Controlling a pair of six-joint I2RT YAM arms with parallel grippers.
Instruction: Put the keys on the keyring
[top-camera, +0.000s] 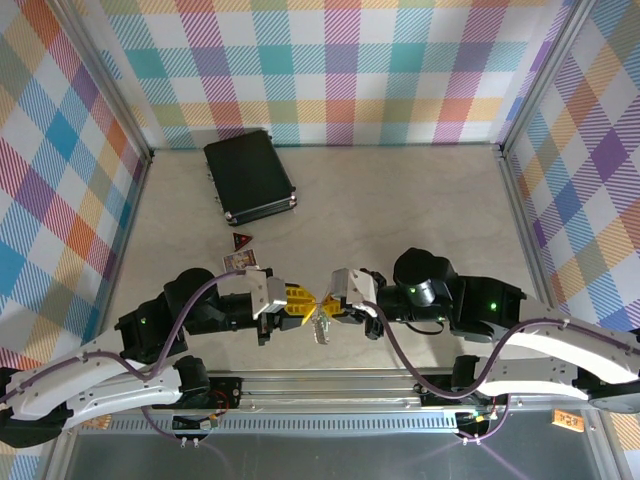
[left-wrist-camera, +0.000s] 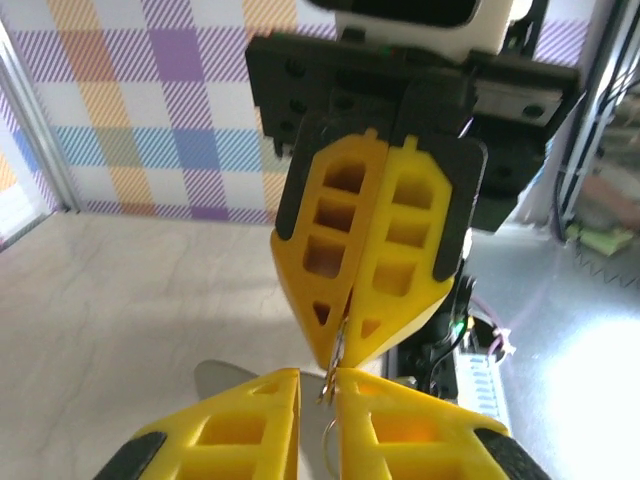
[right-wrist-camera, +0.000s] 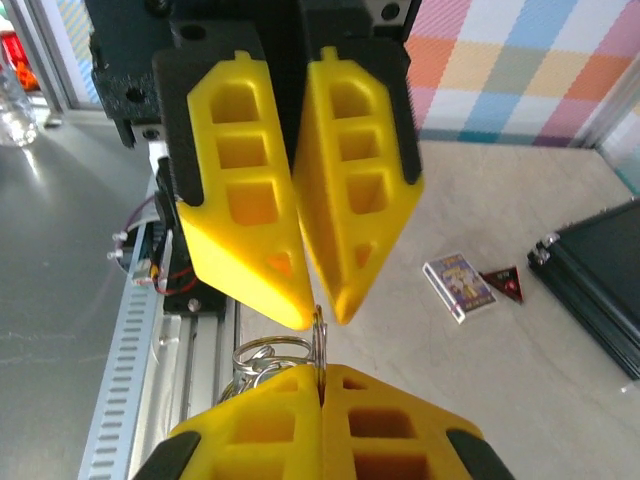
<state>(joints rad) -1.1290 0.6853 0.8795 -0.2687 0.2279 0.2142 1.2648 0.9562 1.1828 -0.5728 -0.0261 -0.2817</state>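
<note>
Beige surface (top-camera: 400, 220), plaid-walled: silver-grey metal keyring (right-wrist-camera: 268, 352) held aloft at its near edge, clamped in the closed right end effector (right-wrist-camera: 320, 372); left end effector (right-wrist-camera: 322, 318) slightly apart around it.

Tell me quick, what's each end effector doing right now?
Left end effector: slightly open, keyring between its tips.
Right end effector: closed on the keyring.

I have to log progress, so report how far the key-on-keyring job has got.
Done: the keyring is picked up and hangs between the pincers. In hand: the right pincer is shut on one of its thin rings; the left pincer has its jaws slightly apart around that ring. Left: the threading; whether it is finished cannot be told, the rings being small and partly hidden.
</note>
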